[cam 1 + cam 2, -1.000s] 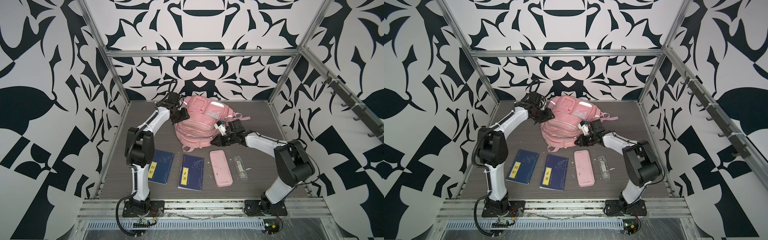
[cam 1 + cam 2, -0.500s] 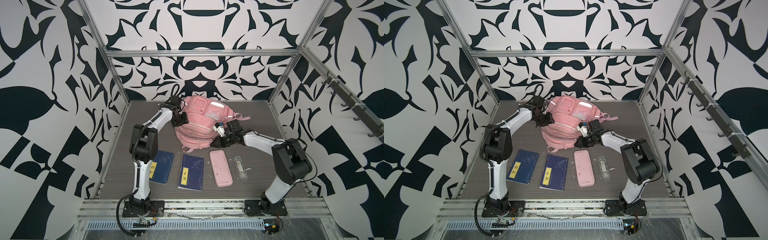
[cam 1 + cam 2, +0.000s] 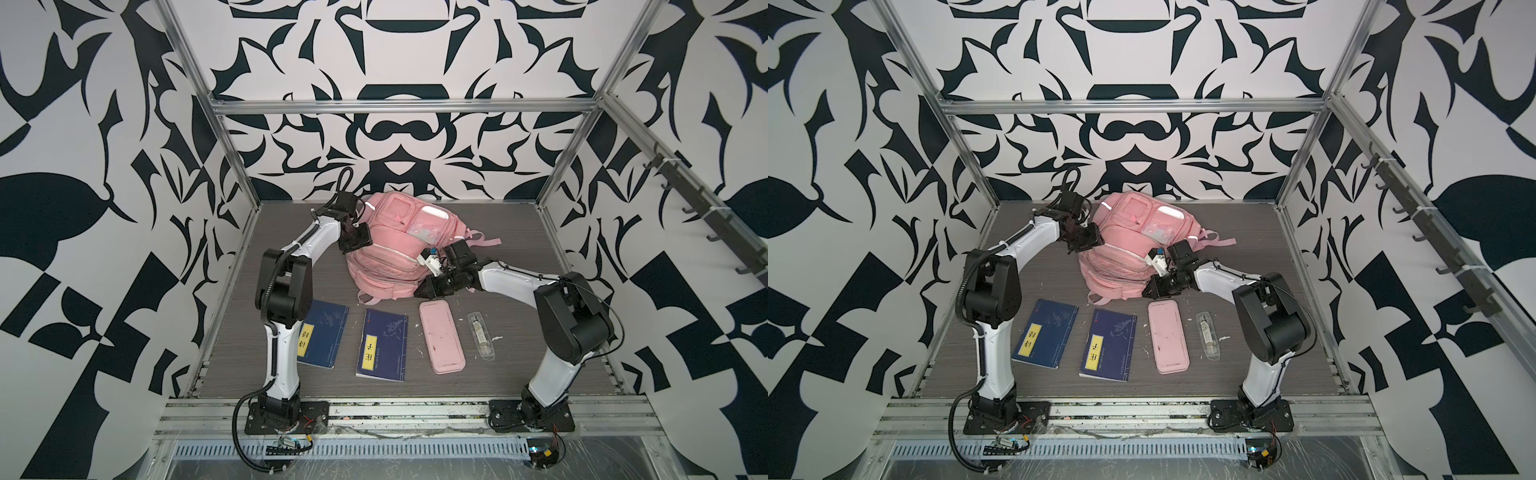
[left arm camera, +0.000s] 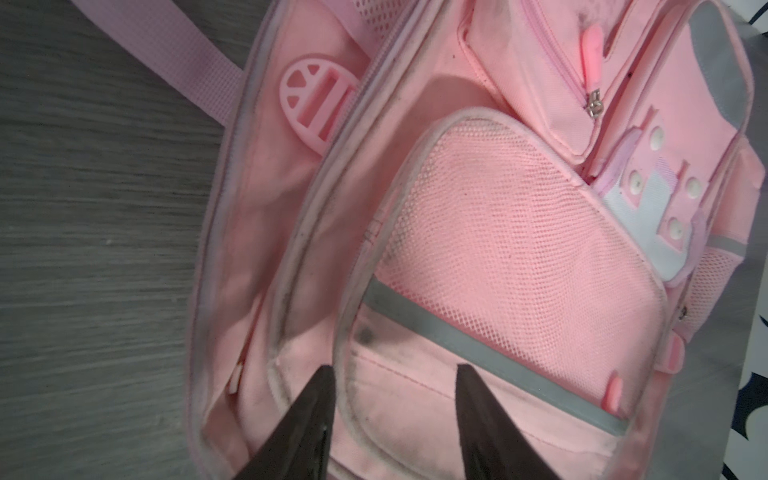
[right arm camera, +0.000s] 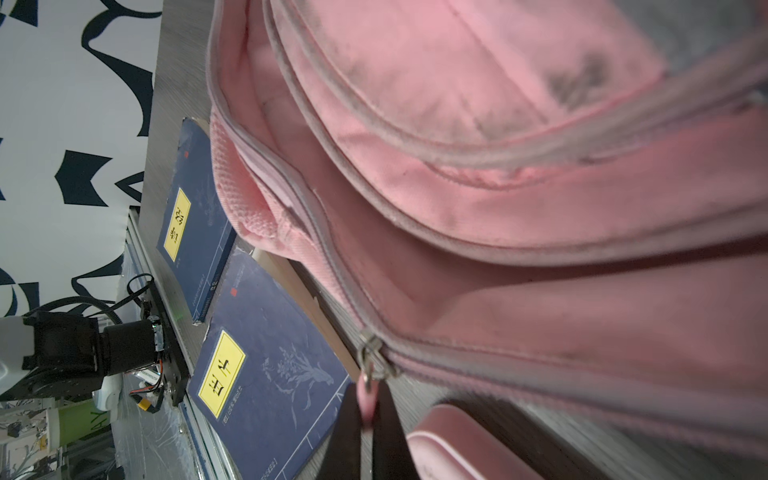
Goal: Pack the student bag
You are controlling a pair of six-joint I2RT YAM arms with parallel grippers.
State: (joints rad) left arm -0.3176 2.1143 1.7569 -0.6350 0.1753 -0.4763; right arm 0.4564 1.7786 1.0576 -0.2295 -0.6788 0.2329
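Well, packing proper hasn't begun — the student bag (image 3: 395,249) slumps at the back middle of the table (image 3: 519,257), between the arms, its main zip seemingly part open. The right gripper (image 5: 368,411) pinches the pink zip pull (image 5: 368,395). The left gripper (image 4: 395,374) stands half spread over a side seam, gripping nothing that I can see. A blue book (image 3: 322,338), another blue book (image 3: 382,349), the pink pencil case (image 3: 441,337) and a clear packet (image 3: 481,336) lie just in front — all left to load.
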